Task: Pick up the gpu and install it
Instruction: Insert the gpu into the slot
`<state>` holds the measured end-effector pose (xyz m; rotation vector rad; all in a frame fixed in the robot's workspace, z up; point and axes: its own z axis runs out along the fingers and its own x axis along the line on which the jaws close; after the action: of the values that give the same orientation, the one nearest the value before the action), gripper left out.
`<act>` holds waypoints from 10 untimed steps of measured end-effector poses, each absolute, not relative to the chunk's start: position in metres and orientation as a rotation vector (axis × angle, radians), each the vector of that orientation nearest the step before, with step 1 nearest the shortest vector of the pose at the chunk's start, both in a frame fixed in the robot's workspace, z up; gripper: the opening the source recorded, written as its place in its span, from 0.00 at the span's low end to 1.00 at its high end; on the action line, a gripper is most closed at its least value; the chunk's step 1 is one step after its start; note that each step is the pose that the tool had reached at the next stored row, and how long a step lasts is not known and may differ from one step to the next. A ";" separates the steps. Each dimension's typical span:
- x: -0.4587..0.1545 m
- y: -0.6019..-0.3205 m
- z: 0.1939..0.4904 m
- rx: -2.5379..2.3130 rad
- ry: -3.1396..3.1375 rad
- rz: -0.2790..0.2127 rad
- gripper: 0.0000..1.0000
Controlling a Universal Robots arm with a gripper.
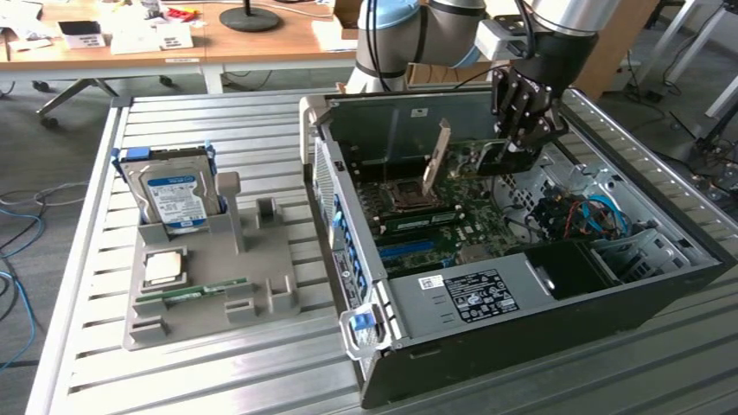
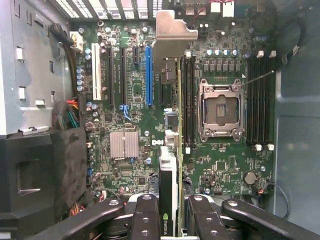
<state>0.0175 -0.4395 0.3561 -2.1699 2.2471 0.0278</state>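
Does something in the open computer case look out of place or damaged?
No damage shows. The gpu hangs in the tool, edge-on over the motherboard, seemingly not seated. The processor socket is empty.

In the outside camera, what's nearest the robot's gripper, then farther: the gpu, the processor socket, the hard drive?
1. gpu: held in the gripper.
2. processor socket: on the motherboard in the case.
3. hard drive: on the grey stand, outside the case, exterior view's left.
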 end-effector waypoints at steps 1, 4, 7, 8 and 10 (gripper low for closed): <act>0.018 -0.439 0.356 -2.170 2.247 0.028 0.27; 0.018 -0.439 0.356 -2.170 2.247 0.028 0.27; 0.017 -0.439 0.356 -2.170 2.247 0.028 0.27; 0.017 -0.439 0.356 -2.170 2.247 0.028 0.27; 0.015 -0.439 0.356 -2.170 2.247 0.028 0.27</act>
<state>0.0149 -0.4395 0.3561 -2.1698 2.2470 0.0278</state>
